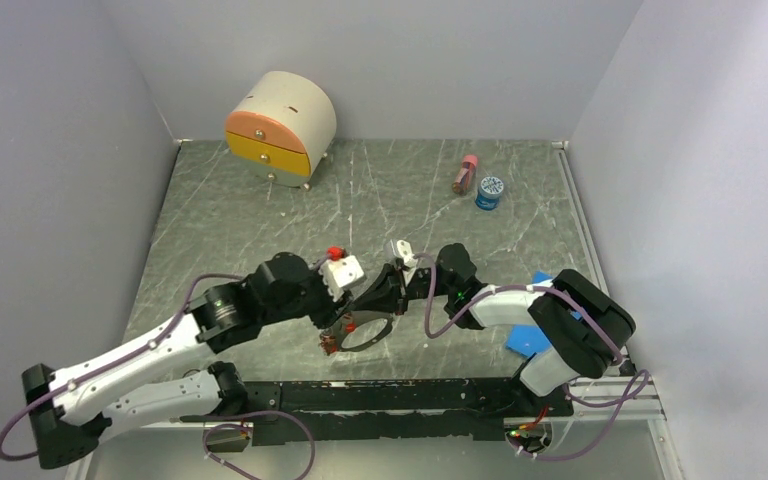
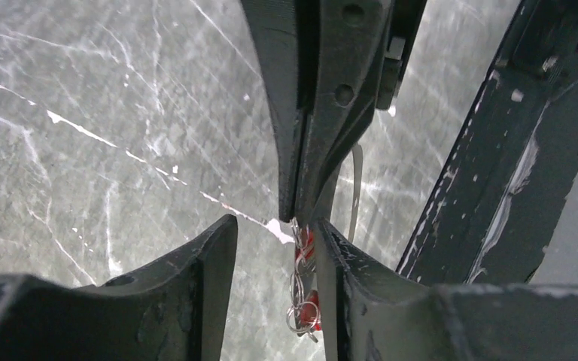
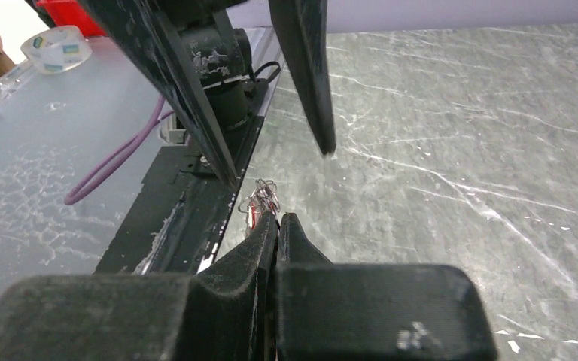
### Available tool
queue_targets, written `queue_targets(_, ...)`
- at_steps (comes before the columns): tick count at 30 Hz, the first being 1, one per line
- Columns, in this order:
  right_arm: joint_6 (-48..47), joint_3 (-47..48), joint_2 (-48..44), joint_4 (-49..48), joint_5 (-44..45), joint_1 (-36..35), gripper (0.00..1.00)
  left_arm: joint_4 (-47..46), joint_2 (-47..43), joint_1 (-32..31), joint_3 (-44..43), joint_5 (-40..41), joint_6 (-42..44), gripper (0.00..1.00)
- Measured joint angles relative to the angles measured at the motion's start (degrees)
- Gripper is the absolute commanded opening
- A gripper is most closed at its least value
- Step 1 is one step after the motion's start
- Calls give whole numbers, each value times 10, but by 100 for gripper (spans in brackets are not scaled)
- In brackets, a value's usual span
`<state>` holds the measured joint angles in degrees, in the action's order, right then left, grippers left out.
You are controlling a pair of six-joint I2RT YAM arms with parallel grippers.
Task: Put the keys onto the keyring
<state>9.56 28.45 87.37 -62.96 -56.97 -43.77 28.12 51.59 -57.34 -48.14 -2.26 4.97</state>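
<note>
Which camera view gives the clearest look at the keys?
The left wrist view. There the keys are close, and their red tags and wire loops can be told apart. In the right wrist view the keys are a small tangle farther off. In the top view the keys are only a reddish speck.

The keyring (image 1: 365,330) is held above the table (image 1: 260,220) in my right gripper, front middle, the keys (image 1: 328,343) just to its left. At the back — a drawer chest (image 1: 280,128) on the left, a bottle (image 1: 465,174) on the right with a jar (image 1: 490,191) just beside it.
</note>
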Motion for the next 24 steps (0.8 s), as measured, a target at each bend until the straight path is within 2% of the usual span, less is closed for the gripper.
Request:
queue_targets(11, 50, -12, -10, -38, 19, 0, 0, -80, -171, 22, 115, -3, -72, 57)
queue_targets(17, 48, -12, -37, -14, 27, 0, 0, -96, -222, 22, 174, -36, -60, 48)
queue_targets(24, 36, -12, -53, 24, 29, 0, 0, -130, -189, 22, 182, -73, -6, 41)
